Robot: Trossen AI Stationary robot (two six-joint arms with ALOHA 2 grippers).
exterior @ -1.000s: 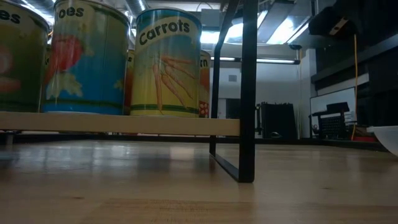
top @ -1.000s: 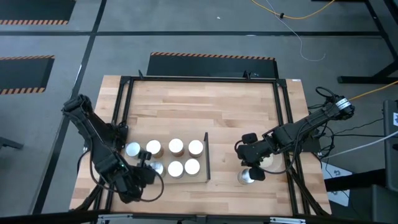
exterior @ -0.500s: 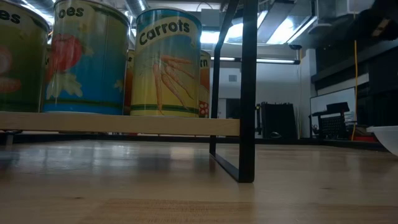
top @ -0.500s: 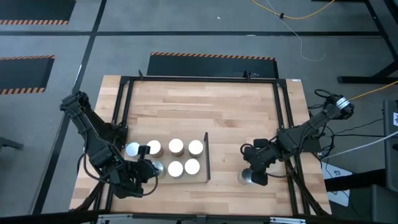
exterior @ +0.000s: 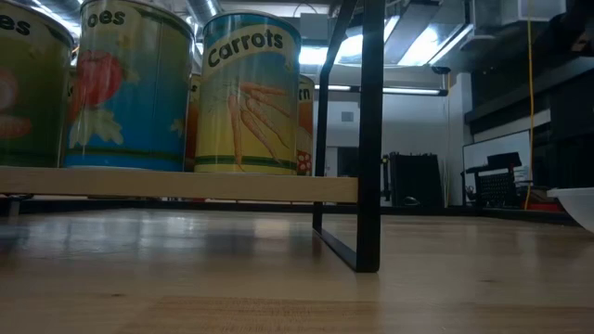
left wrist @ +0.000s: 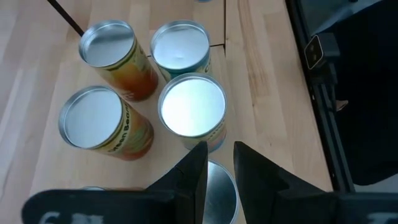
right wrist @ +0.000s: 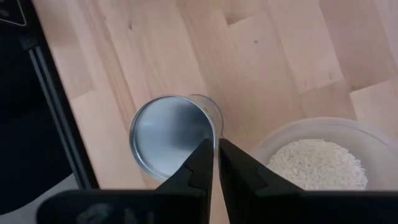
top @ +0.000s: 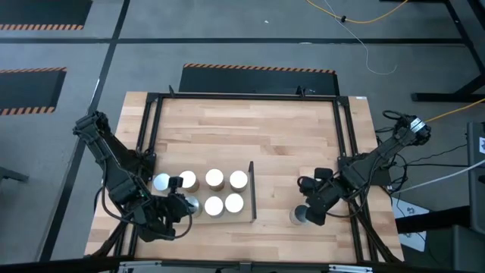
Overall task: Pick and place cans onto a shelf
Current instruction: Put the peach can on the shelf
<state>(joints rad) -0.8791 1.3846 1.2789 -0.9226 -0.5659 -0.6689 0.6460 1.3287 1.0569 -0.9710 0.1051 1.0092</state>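
Seven cans (top: 214, 179) stand upright on the shelf (exterior: 186, 185), whose black frame (top: 251, 189) is at its right end. My left gripper (left wrist: 221, 158) hovers over the can (left wrist: 217, 193) at the shelf's near left (top: 191, 205). Its fingers are a narrow gap apart, narrower than the can. One more can (right wrist: 168, 134) stands upright on the table at the near right (top: 298, 218). My right gripper (right wrist: 216, 149) is shut above that can's rim, on the side toward the dish; it also shows in the high view (top: 312, 216).
A round pale dish of white grains (right wrist: 320, 162) stands right beside the lone can, partly under my right arm; its rim shows in the low view (exterior: 575, 204). A black metal frame (top: 345, 152) runs around the tabletop. Bare wood lies between shelf and can.
My right gripper has moved a little and is still over the lone can. The can has stayed where it was. The cans on the shelf have not moved.
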